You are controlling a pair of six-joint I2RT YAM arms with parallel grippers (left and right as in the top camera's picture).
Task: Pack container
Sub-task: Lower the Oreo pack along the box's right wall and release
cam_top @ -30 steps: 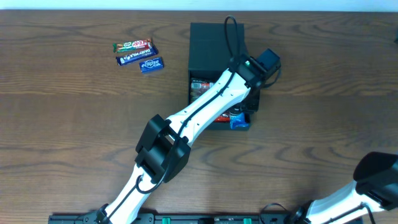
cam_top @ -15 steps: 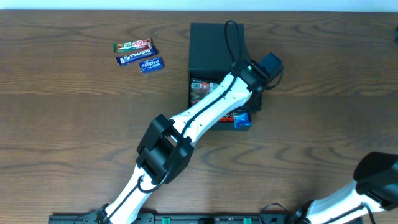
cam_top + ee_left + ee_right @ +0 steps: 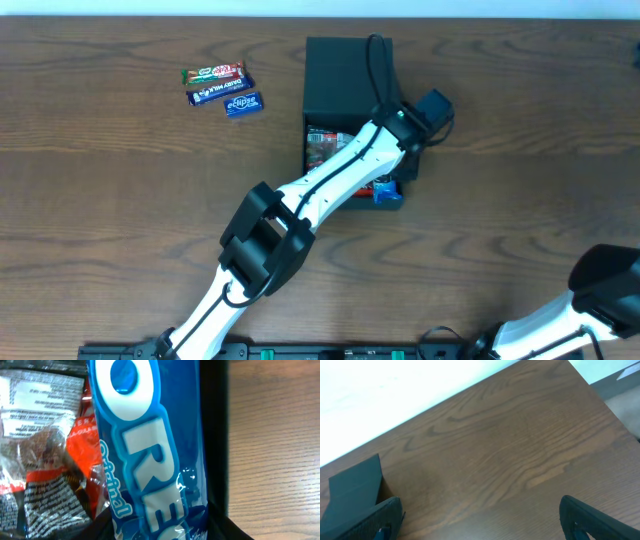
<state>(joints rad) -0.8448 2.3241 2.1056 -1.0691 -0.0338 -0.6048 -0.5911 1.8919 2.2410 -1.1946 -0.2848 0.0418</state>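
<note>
The container (image 3: 340,75) is a dark square box with its flap lid open at the back, seen at centre top of the overhead view. It holds several snack packets. My left gripper (image 3: 400,172) reaches into its front right corner and is shut on a blue Oreo packet (image 3: 388,195). In the left wrist view the Oreo packet (image 3: 150,445) fills the frame between my fingers (image 3: 160,532), against the box's dark wall (image 3: 216,435), beside a red and clear wrapper (image 3: 50,460). My right gripper (image 3: 485,527) is open and empty above bare table.
Three snack bars lie at the upper left: a red-green one (image 3: 213,73), a dark blue one (image 3: 220,92) and a small blue one (image 3: 243,104). The right arm's base (image 3: 610,280) sits at the bottom right. The right wrist view shows the box's corner (image 3: 355,485).
My left gripper and the Oreo packet have shifted slightly downward within the box. The right arm has not moved.
</note>
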